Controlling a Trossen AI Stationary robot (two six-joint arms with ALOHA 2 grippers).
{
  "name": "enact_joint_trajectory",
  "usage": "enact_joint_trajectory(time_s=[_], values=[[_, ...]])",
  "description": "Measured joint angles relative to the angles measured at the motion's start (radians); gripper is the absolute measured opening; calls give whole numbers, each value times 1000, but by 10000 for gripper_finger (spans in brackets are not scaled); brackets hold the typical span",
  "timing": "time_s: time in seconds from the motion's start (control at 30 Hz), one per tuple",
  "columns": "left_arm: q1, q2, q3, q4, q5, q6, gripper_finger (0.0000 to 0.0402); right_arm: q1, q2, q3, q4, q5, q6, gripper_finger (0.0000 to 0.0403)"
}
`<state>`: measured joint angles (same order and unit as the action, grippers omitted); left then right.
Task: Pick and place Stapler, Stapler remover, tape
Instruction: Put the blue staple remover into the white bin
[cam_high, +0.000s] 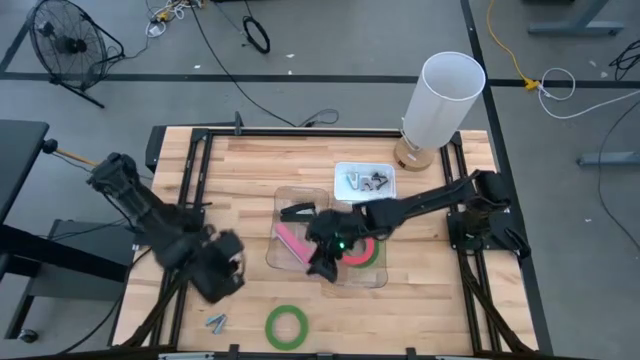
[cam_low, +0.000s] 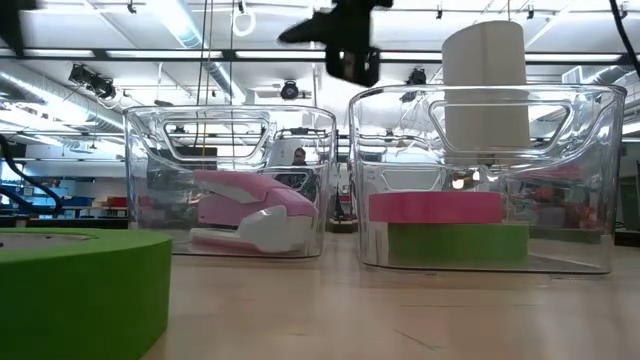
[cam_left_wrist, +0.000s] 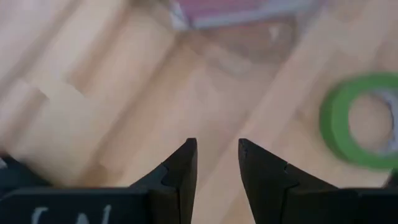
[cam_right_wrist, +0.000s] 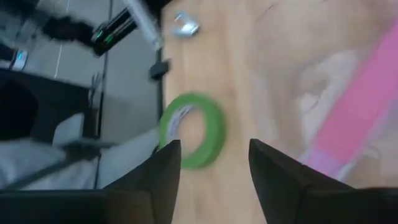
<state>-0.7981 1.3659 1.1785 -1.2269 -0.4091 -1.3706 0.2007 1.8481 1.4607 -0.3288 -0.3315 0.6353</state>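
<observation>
A pink stapler (cam_high: 292, 238) lies in the left clear bin (cam_high: 283, 203); it also shows in the low view (cam_low: 250, 212). A red-pink tape roll (cam_low: 435, 207) rests on a green roll (cam_low: 455, 243) in the right clear bin (cam_high: 372, 278). Another green tape roll (cam_high: 286, 325) lies flat on the table near the front edge. A small metal staple remover (cam_high: 216, 322) lies to its left. My right gripper (cam_high: 322, 266) is open and empty, up in the air over the gap between the bins (cam_low: 345, 45). My left gripper (cam_high: 232, 270) is open and empty, left of the bins.
A white tray (cam_high: 365, 168) holding small metal pieces stands behind the bins. A tall white cylinder (cam_high: 440, 100) on a wooden base stands at the far right. Black frame rails (cam_high: 200, 160) run along the table's sides. Bare wood (cam_high: 420, 310) lies at the front right.
</observation>
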Motion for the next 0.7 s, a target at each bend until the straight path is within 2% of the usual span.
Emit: enact_joint_trajectory(time_s=[0.2, 0.37, 0.57, 0.7], values=[[-209, 96, -51, 22, 78, -297, 122, 112, -4, 0, -49, 28, -12, 181], [-310, 192, -91, 130, 167, -487, 122, 197, -4, 0, -49, 89, -8, 180], [-357, 299, -95, 342, 200, -511, 122, 248, -4, 0, -56, 124, -7, 180], [-357, 364, -95, 443, 287, -512, 122, 256, -4, 0, -55, 141, -8, 180]])
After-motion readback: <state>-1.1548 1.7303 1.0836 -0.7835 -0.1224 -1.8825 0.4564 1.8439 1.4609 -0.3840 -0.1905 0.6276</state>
